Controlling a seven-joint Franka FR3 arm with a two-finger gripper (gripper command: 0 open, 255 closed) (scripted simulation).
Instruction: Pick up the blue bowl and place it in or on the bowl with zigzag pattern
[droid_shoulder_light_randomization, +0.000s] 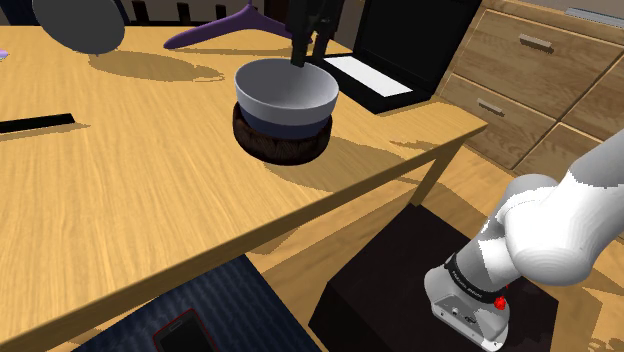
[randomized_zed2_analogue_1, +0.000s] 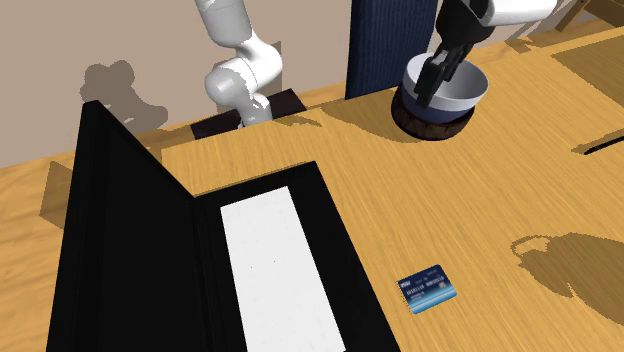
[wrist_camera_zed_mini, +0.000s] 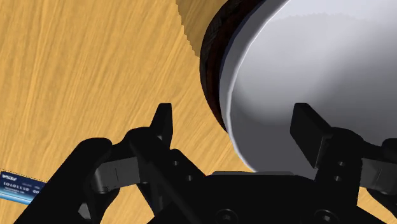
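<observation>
Single-arm placement, late stage. We see the gripper (wrist_camera_zed_mini: 234, 118) spread wide, its two black fingers well apart and clasping nothing. They straddle the wall of the pale blue-grey bowl (wrist_camera_zed_mini: 318, 57): one finger hangs over the bowl's hollow, the other outside it, over the bare wooden table (droid_shoulder_light_randomization: 130, 200). Neither finger appears to touch the rim, so we judge the bowl not to be held. The bowl sits nested upright in the dark bowl (droid_shoulder_light_randomization: 283, 143), whose side shows as a dark band beneath it; we cannot make out the pattern on that band. Seen from the gripper, the bowl lies just below, with most of its body beyond the inner finger, since the gripper stands over the rim and not the centre. Being round, the bowl offers no long axis. We judge the placement done. What remains is a straight lift away, and the risk is the inner finger catching the rim.
</observation>
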